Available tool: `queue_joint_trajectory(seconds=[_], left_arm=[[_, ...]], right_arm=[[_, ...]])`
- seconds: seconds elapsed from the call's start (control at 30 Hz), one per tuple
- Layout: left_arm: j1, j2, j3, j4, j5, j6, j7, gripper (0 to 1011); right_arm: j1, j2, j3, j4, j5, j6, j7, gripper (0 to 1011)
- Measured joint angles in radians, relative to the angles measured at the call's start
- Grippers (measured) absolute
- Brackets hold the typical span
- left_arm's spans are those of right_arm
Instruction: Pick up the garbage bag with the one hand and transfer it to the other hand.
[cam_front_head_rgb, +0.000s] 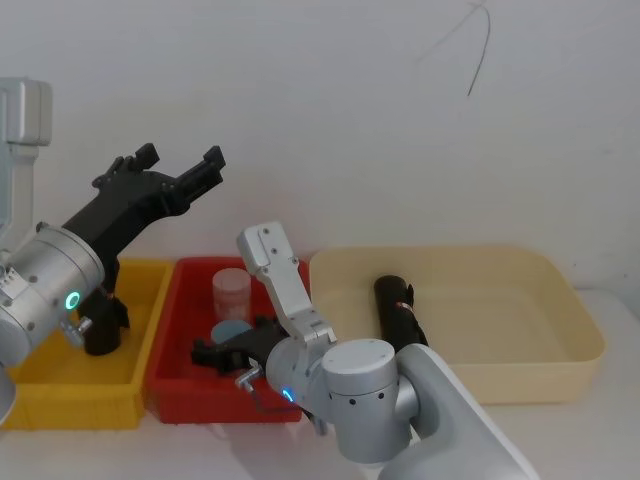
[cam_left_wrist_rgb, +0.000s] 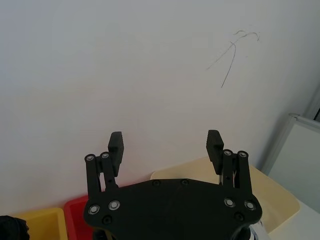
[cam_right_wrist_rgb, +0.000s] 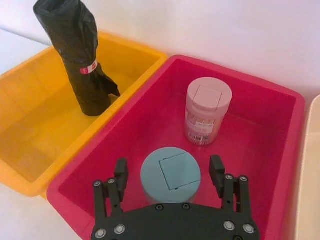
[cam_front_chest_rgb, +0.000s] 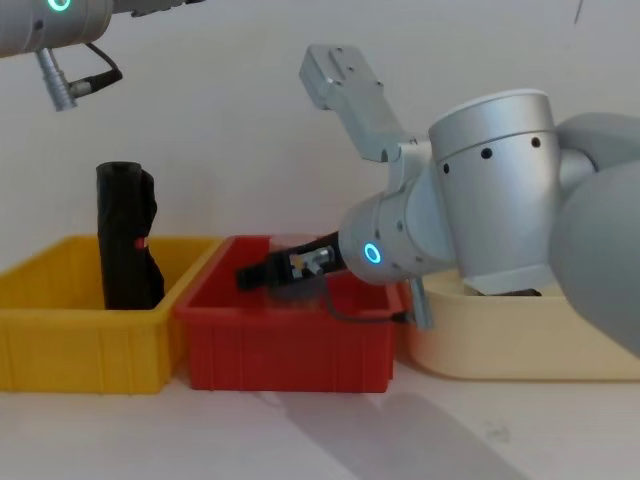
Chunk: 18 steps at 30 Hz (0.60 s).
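Right gripper (cam_right_wrist_rgb: 168, 167), jaws over red bin (cam_right_wrist_rgb: 260, 130) — garbage bag (cam_right_wrist_rgb: 75, 50) apart, in yellow bin (cam_right_wrist_rgb: 30, 130)

bins 3: yellow bin (cam_front_head_rgb: 40, 405), red bin (cam_front_head_rgb: 190, 395), cream bin (cam_front_head_rgb: 520, 380) | black rolls 2 (cam_right_wrist_rgb: 75, 50) (cam_front_head_rgb: 398, 310) | canisters 2 (cam_right_wrist_rgb: 207, 112) (cam_right_wrist_rgb: 171, 175) | grippers 2 (cam_front_head_rgb: 182, 155) (cam_right_wrist_rgb: 168, 164)

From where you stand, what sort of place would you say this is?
Probably a robot test bench: bare white wall, a yellow bin holding the garbage bag, a red bin and a cream bin lined up.
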Motion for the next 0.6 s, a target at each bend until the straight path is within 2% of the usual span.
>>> queue_joint_trajectory(seconds=[0.07,0.17,0.33,0.43,0.47,0.6], left_arm=[[0.000,0.000,0.000,0.000,0.000,0.000,0.000,1001],[0.000,0.000,0.000,0.000,0.000,0.000,0.000,1001],[0.000,0.000,0.000,0.000,0.000,0.000,0.000,1001],[0.000,0.000,0.000,0.000,0.000,0.000,0.000,1001],[0.000,0.000,0.000,0.000,0.000,0.000,0.000,1001],[0.000,0.000,0.000,0.000,0.000,0.000,0.000,1001]], right_arm=[[0.000,0.001,0.000,0.004,-0.001,-0.002,0.006,996],[0.001,0.002,0.001,0.008,-0.001,-0.006,0.013,929],[0.001,0.005,0.004,0.013,-0.003,-0.014,0.022,773],[-0.001,0.005,0.006,0.013,-0.004,-0.017,0.025,718],[-0.001,0.005,0.007,0.013,-0.004,-0.017,0.026,667],[-0.003,0.005,0.012,0.011,-0.005,-0.019,0.028,647]])
